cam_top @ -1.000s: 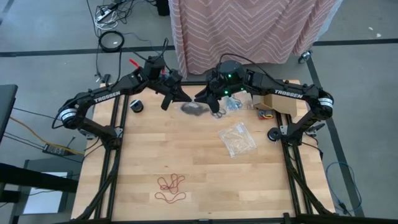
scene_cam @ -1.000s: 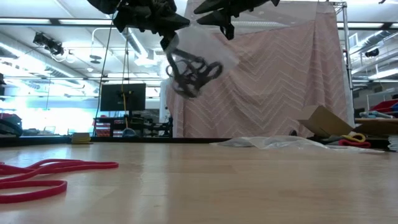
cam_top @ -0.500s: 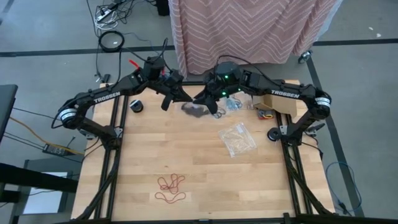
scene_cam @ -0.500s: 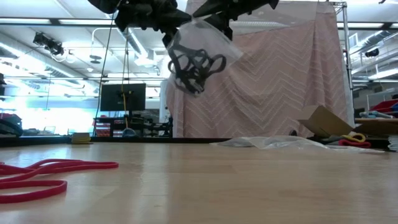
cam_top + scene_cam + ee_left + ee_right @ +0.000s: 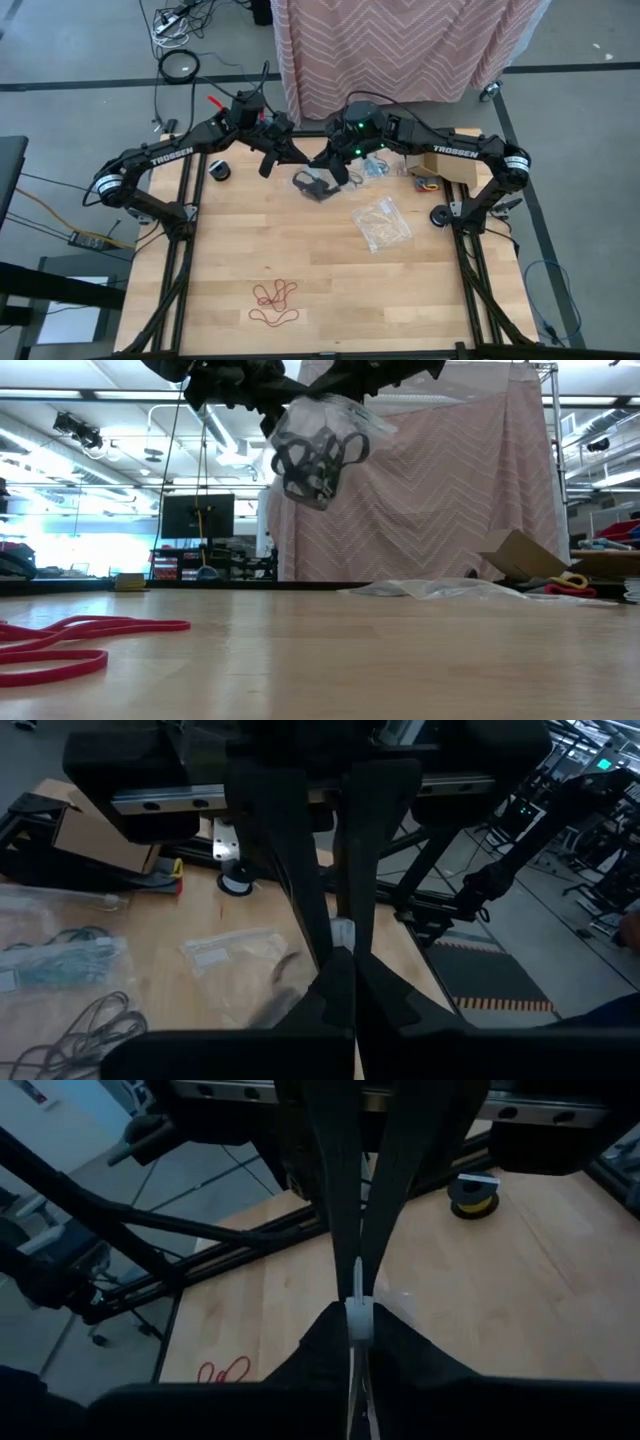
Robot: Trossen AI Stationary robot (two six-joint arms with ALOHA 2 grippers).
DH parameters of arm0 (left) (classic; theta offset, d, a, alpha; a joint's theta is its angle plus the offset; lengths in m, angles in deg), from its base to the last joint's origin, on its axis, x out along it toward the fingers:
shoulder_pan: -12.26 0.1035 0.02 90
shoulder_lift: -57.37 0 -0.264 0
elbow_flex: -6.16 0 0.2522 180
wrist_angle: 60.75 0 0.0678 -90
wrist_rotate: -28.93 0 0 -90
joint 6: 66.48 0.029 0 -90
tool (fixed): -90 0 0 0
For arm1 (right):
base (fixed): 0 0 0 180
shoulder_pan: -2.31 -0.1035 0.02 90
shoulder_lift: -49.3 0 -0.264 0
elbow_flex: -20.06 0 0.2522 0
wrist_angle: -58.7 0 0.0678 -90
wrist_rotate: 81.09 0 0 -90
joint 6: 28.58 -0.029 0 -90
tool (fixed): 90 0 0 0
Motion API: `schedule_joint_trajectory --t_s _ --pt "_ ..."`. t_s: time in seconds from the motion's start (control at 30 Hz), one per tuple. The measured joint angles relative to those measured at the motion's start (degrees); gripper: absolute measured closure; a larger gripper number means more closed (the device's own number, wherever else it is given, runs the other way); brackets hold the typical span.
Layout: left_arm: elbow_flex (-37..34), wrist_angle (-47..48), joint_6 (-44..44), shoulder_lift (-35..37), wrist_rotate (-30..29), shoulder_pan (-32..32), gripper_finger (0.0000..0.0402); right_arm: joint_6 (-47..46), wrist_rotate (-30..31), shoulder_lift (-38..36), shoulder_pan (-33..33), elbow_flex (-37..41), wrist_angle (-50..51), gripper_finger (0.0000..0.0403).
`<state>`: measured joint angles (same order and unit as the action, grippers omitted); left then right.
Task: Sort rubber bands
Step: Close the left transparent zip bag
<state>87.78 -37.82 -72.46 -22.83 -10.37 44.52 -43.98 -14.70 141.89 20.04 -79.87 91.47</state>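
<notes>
Above the table's far edge, the left gripper [image 5: 285, 152] and right gripper [image 5: 328, 165] each pinch a clear bag [image 5: 335, 430] of black rubber bands [image 5: 315, 458], unopened, so only red rubber bands [image 5: 275, 302] lie sorted near the near edge, other bags waiting.

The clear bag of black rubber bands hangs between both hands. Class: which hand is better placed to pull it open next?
Probably the right hand: it is shut on the bag at its top edge, opposite the left hand, also shut on it.
</notes>
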Motion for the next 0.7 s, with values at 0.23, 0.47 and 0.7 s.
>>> schedule_joint_trajectory --t_s 0.23,0.47,0.7 --pt "0.3 0.8 0.2 0.0 0.2 3.0 0.0401 0.0 0.4 0.0 0.2 0.0 0.9 0.0394" --pt "3.3 6.3 4.5 0.0 1.3 4.6 0.0401 0.6 0.4 0.0 0.1 -0.1 -1.4 0.0396" --pt "3.3 7.2 4.9 0.0 0.0 4.9 0.0401 0.0 -0.5 0.0 1.0 0.0 -0.4 0.0399"
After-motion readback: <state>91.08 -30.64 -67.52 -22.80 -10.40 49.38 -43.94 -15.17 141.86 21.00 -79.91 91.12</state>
